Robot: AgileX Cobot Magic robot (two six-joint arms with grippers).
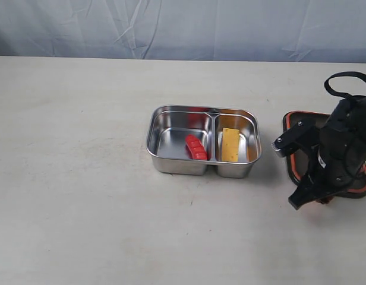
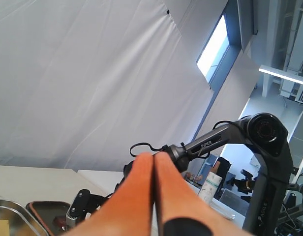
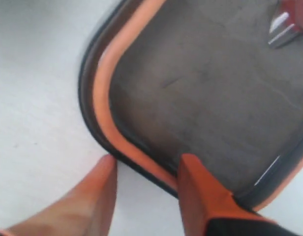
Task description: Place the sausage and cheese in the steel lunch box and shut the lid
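Note:
The steel lunch box (image 1: 204, 110) stands open mid-table. The red sausage (image 1: 195, 147) lies in its larger compartment and the yellow cheese (image 1: 230, 144) in the smaller one. To its right the dark lid (image 1: 311, 117) with an orange rim lies flat on the table, partly hidden under my right arm. My right gripper (image 3: 149, 160) is open and straddles the lid's (image 3: 205, 88) rim near a corner, one finger outside on the table side and the other over the lid. My left gripper (image 2: 153, 156) is shut and empty, raised and pointing at the backdrop.
A pale cloth backdrop hangs behind the table. My right arm (image 1: 343, 142) with its looped cable leans over the lid at the right edge. Bare tabletop stretches to the left of the box and in front of it.

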